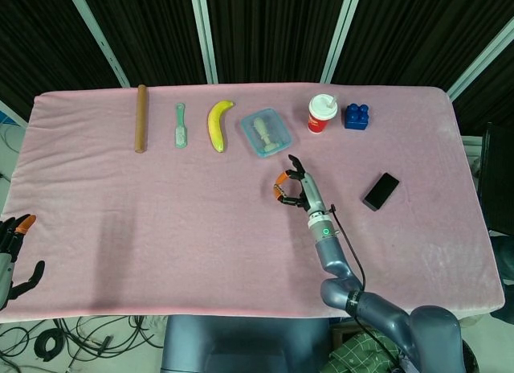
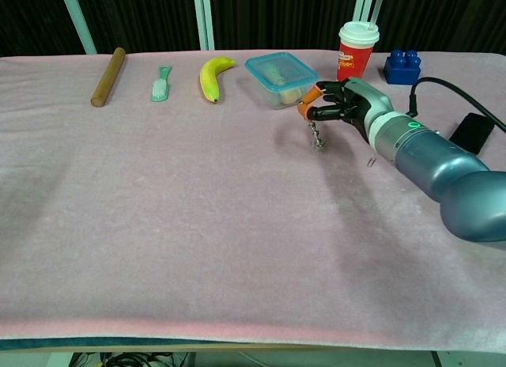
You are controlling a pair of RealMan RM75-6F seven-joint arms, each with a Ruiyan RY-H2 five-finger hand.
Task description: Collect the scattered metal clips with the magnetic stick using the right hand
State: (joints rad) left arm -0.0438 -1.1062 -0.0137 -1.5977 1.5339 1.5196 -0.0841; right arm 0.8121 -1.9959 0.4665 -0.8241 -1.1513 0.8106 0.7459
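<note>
Far edge is being blocked by container [image 2: 278, 78], cup [image 2: 357, 51], banana [image 2: 212, 75]; near cloth [image 2: 198, 240] is being left open.

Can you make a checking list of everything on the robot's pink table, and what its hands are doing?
Surface: pink cloth-covered table.
Job's things: thin magnetic stick with a clump of metal clips at its lower end; one loose clip lies on the cloth nearby.
Clutter: wooden rod, green brush, banana, lidded plastic box, red cup with straw, blue toy block, in a row along the far side; black phone apart from them, on the right side.
Robot hands: right robot hand pinches the stick; left robot hand holds nothing, off the table's near left corner.
Cables: black cable on the right arm; loose cables on the floor.
Surroundings: dark curtain behind white poles.
</note>
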